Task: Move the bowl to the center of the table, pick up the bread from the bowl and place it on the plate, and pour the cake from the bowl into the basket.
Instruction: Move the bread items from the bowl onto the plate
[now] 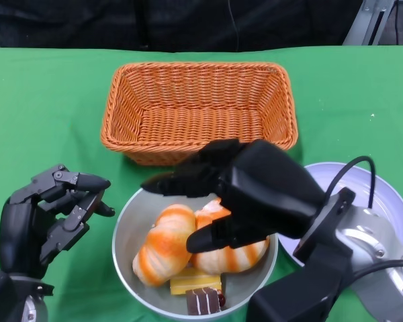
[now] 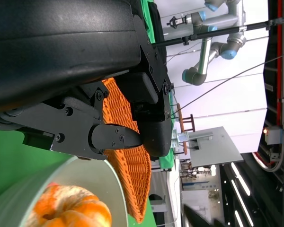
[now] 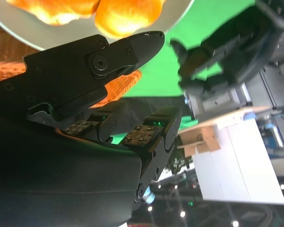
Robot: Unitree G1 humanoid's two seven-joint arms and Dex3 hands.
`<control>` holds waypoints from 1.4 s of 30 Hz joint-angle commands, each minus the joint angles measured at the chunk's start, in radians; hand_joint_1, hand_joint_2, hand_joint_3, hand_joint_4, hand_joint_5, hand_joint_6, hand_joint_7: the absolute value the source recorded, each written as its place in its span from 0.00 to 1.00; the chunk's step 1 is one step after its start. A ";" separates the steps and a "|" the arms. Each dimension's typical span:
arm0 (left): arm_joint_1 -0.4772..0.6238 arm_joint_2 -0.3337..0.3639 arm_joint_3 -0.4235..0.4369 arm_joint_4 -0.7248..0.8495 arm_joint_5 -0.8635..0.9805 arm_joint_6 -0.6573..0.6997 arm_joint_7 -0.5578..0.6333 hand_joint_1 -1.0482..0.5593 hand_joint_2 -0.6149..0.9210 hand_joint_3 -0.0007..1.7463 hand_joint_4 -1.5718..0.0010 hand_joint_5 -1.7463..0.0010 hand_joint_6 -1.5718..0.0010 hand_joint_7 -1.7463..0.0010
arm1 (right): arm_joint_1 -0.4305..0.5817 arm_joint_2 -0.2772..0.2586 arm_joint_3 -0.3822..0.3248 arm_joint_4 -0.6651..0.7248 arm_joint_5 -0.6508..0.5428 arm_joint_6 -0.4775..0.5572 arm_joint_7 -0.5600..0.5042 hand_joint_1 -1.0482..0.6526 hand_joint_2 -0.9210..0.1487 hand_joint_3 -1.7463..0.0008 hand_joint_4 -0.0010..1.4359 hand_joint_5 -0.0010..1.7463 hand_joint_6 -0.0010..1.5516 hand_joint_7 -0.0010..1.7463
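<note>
A grey bowl [image 1: 129,228] sits near the front middle of the green table. It holds two orange-striped bread rolls [image 1: 164,251], a yellow cake slice [image 1: 195,282] and a dark chocolate cake piece [image 1: 203,302]. My right hand [image 1: 248,194] hovers over the bowl's right side with fingers spread above the rolls, holding nothing. My left hand [image 1: 50,218] stays just left of the bowl with fingers nearly closed, not touching it. The wicker basket [image 1: 198,111] stands behind the bowl. A white plate [image 1: 383,194] lies at the right, partly hidden by my right arm.
The table's far edge runs along a dark backdrop. In the left wrist view the basket [image 2: 128,175] and the bowl rim [image 2: 47,184] lie close to my left hand [image 2: 113,118]. Green cloth shows to the left of the basket.
</note>
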 commanded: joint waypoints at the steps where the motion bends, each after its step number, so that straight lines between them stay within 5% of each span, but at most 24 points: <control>1: 0.027 -0.002 0.011 -0.031 0.009 0.027 0.040 0.52 1.00 0.11 0.42 0.32 0.30 0.72 | -0.019 -0.003 0.018 0.013 0.008 0.011 0.013 0.17 0.03 0.99 0.41 0.07 0.38 0.00; 4: 0.032 0.016 0.007 -0.036 0.097 0.014 0.114 0.50 1.00 0.12 0.38 0.42 0.25 0.83 | -0.021 -0.006 0.036 0.015 0.006 0.026 0.027 0.16 0.02 0.99 0.40 0.06 0.38 0.00; 7: 0.035 0.029 0.002 -0.053 0.114 0.043 0.123 0.44 1.00 0.09 0.47 0.25 0.23 0.83 | -0.023 -0.016 0.051 0.012 -0.001 0.035 0.048 0.15 0.00 0.99 0.38 0.04 0.37 0.00; 9: 0.031 0.027 0.004 -0.053 0.056 0.060 0.072 0.41 1.00 0.05 0.50 0.17 0.30 0.68 | -0.027 -0.029 0.056 0.014 0.007 0.028 0.065 0.13 0.00 0.99 0.38 0.04 0.37 0.00; 12: 0.025 0.024 0.009 -0.048 0.004 0.079 0.029 0.43 0.99 0.01 0.47 0.26 0.35 0.63 | -0.029 -0.042 0.061 0.020 0.015 0.021 0.079 0.11 0.00 0.98 0.36 0.02 0.36 0.00; 17: 0.024 0.019 0.013 -0.047 -0.016 0.088 0.019 0.47 0.96 0.00 0.46 0.23 0.41 0.46 | -0.032 -0.059 0.079 0.032 -0.010 0.007 0.078 0.10 0.00 0.97 0.33 0.01 0.37 0.00; 21: 0.020 0.016 0.017 -0.036 -0.059 0.085 -0.030 0.51 1.00 0.05 0.46 0.22 0.42 0.45 | -0.026 -0.070 0.096 0.043 -0.054 -0.015 0.043 0.10 0.00 0.97 0.31 0.00 0.40 0.01; 30: 0.034 0.002 0.026 -0.062 -0.047 0.098 -0.016 0.49 1.00 0.11 0.42 0.27 0.38 0.54 | -0.044 -0.081 0.138 0.113 -0.206 -0.075 -0.109 0.12 0.01 1.00 0.31 0.01 0.41 0.00; 35: 0.042 -0.008 0.030 -0.076 -0.051 0.102 -0.021 0.45 1.00 0.08 0.39 0.34 0.26 0.81 | -0.057 -0.076 0.164 0.181 -0.258 -0.097 -0.201 0.14 0.03 1.00 0.33 0.01 0.41 0.00; 42: 0.050 -0.009 0.029 -0.077 -0.031 0.087 -0.010 0.44 1.00 0.08 0.46 0.17 0.22 0.87 | -0.083 -0.068 0.190 0.261 -0.289 -0.112 -0.274 0.15 0.03 1.00 0.34 0.01 0.42 0.00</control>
